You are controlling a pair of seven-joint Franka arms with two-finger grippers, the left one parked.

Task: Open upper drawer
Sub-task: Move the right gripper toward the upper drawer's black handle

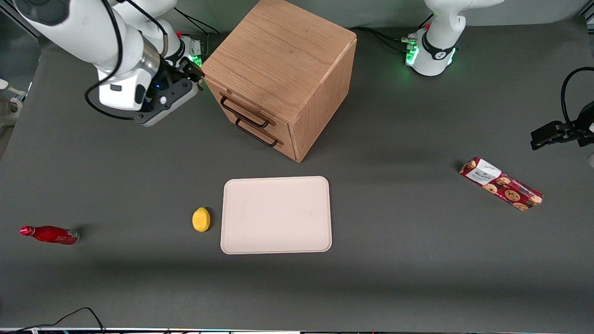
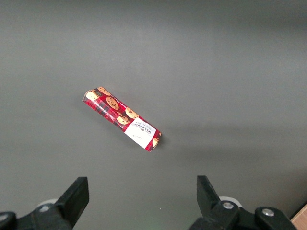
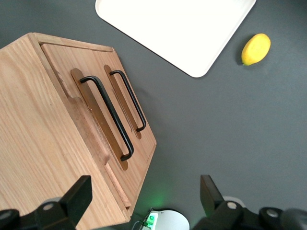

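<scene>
You're still on the approach: the end effector hangs open beside the cabinet, so next line it up on the upper drawer's handle.

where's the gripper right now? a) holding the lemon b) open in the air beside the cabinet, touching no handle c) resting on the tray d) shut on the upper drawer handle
b: the gripper hangs open beside the cabinet, and the wrist view shows both fingers clear of the upper drawer handle.
</scene>
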